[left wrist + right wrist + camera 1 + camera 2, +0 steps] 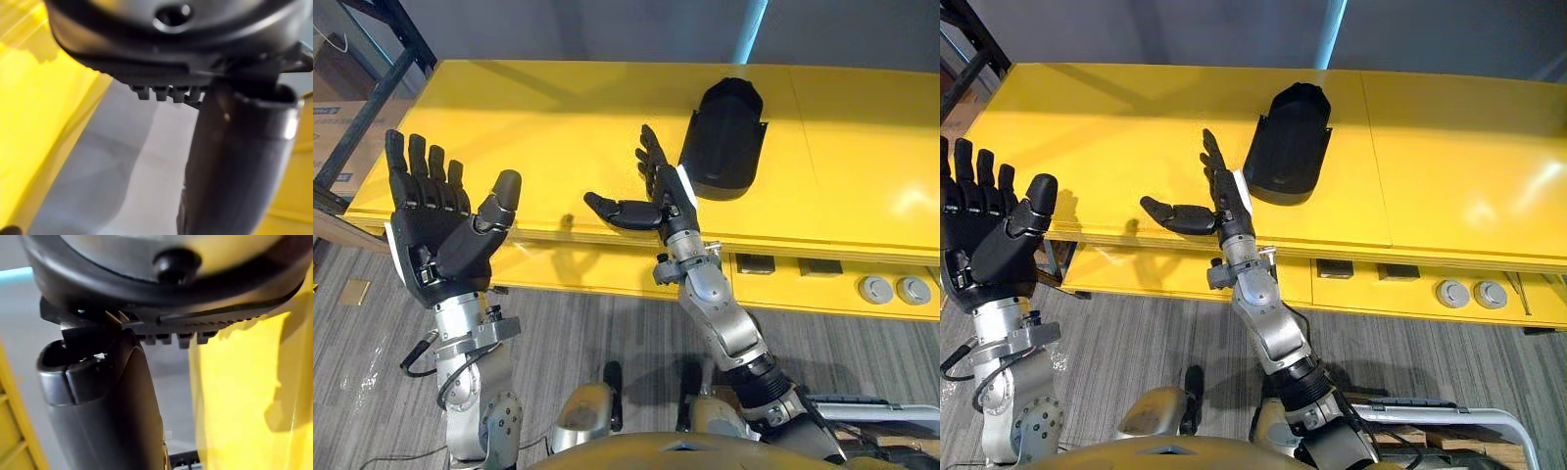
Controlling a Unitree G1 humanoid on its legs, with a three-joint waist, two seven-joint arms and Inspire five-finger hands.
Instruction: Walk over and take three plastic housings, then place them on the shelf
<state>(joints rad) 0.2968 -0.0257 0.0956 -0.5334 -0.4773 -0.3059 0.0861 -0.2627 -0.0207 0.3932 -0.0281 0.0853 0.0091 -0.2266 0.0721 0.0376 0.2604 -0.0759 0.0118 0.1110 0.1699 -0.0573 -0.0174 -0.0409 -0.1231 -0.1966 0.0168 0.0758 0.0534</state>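
One black plastic housing [722, 140] lies on the yellow table [558, 117], towards the back and right of centre. My right hand [658, 193] hovers over the table's front edge just left of the housing, open, fingers straight and thumb spread out to the left, apart from the housing. My left hand [435, 227] is raised at the table's front left corner, palm up, fingers straight, open and holding nothing. In the right eye view the housing [1290, 144] and the right hand [1224, 196] stand the same way.
A lower shelf under the table's front edge holds two dark blocks and two round grey objects [893, 290] at the lower right. A dark metal rack frame [372, 88] and cardboard boxes stand at the far left. Grey striped floor [587, 333] lies before the table.
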